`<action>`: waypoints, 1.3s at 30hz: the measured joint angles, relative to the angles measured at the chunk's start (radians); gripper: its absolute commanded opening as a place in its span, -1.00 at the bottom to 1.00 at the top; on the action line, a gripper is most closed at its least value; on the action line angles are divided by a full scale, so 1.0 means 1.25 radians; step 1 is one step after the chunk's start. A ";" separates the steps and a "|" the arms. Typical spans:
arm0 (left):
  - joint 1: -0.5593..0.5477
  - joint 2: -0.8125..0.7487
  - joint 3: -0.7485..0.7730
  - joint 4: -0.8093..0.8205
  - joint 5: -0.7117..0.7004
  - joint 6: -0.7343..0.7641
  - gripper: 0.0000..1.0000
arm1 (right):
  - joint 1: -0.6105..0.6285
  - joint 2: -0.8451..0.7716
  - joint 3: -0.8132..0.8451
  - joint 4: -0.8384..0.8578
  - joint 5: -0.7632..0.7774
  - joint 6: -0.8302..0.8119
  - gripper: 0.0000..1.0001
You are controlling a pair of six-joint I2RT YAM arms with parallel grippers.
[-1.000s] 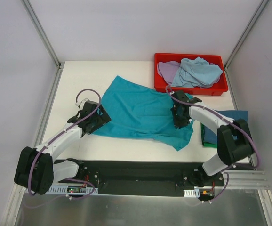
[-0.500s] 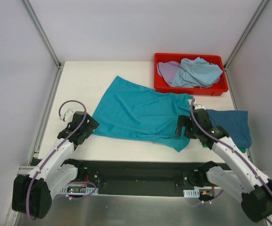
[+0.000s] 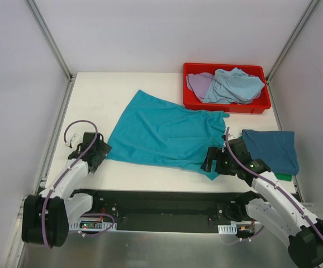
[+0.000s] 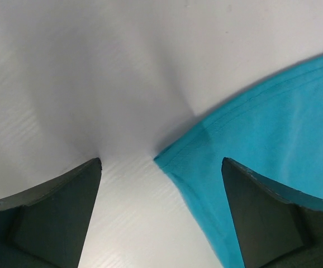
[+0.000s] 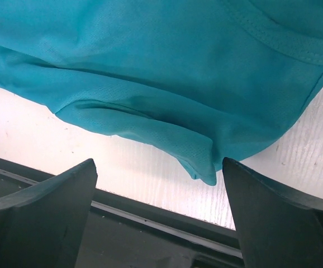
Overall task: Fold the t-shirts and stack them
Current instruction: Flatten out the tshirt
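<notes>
A: Logged the teal t-shirt (image 3: 167, 134)?

B: Logged. Found it opened out across the middle of the table (image 3: 94, 95), lying askew, far-right corner just beside the red tray (image 3: 227, 107), near-right corner bunched into a small fold close to the near edge. Not yet folded.

A: Checked the claws?

B: Checked. Saw the left gripper (image 3: 97, 153) low at the cloth's near-left corner, fingers wide apart, with the hem corner between them and nothing pinched. Saw the right gripper (image 3: 210, 163) at the bunched near-right corner, fingers likewise wide apart, clamped on nothing.

A: Reason for that placement?

B: Judged as lining up on the two near corners, probably to pinch both and draw the cloth flat before a first fold.

A: Remaining shirts?

B: Noted the pale blue t-shirt (image 3: 234, 85) and lavender t-shirt (image 3: 196, 84) heaped in the tray at the far-right corner, apparently waiting. Noted the dark blue t-shirt (image 3: 270, 149) folded by the right edge, atop a green t-shirt (image 3: 284, 177) visible only as a sliver. Likely kept there as the stack, away from the working area.

A: Risk?

B: Doubled cloth at the bunched tip; may catch both layers.
</notes>
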 measured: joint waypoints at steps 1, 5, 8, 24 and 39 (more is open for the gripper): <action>0.000 0.027 0.012 0.010 0.006 0.001 0.66 | 0.000 0.004 0.000 0.002 -0.002 0.002 0.94; 0.000 0.147 0.071 0.052 0.031 0.009 0.23 | 0.000 0.008 0.000 0.002 -0.013 0.008 0.95; 0.000 0.218 0.107 0.074 0.046 0.019 -0.49 | 0.000 0.001 -0.010 0.003 -0.021 0.015 0.97; 0.000 0.242 0.100 0.111 0.103 0.038 -1.00 | 0.000 -0.030 -0.029 -0.040 -0.032 0.031 0.33; 0.000 0.203 0.079 0.094 0.110 0.043 -1.00 | 0.000 0.019 -0.029 -0.059 -0.006 0.045 -0.28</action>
